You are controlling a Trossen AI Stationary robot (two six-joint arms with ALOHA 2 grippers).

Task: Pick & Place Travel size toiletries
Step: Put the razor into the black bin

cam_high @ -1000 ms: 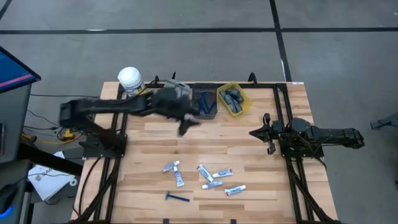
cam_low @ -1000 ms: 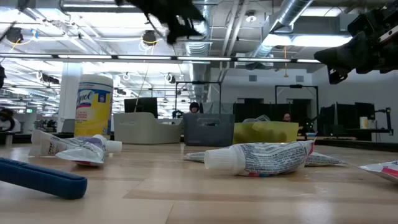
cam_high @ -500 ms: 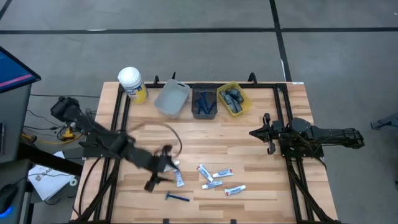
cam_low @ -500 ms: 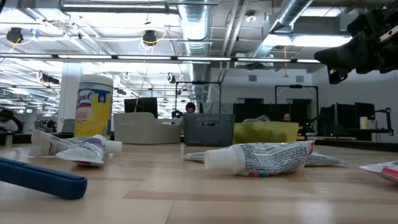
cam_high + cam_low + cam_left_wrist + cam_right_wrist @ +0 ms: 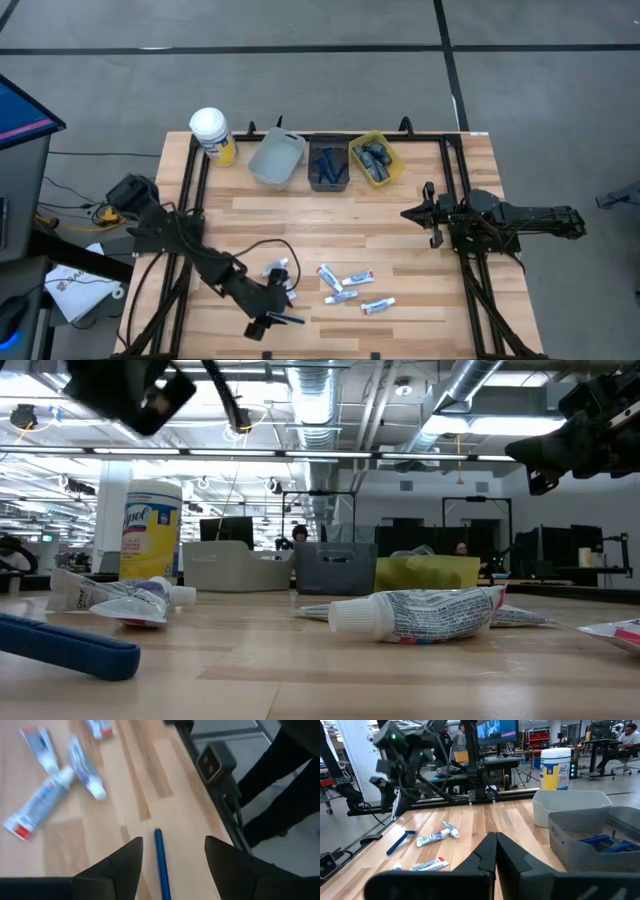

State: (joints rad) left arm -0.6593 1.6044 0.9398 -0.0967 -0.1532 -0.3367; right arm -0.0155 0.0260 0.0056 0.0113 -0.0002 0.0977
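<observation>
The left arm has swung from the bins down to the lower centre of the counter [image 5: 420, 225], so its left hand [image 5: 268, 318], fingers wide, hangs over the blue razor [image 5: 161, 860], likely the next pick. White tubes [image 5: 345, 285] lie just beside. The right hand [image 5: 432, 213] waits shut, right of centre. The razor's head is cut off.

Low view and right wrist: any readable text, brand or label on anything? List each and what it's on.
"Lysol": on the yellow label of the white-lidded jar, low view; the same brand mark shows on it in the right wrist view.
Print on the nearest toothpaste tube: too blurred to read.
Print on the tube at left: unreadable.
Blue razor and bins: no text visible.
</observation>
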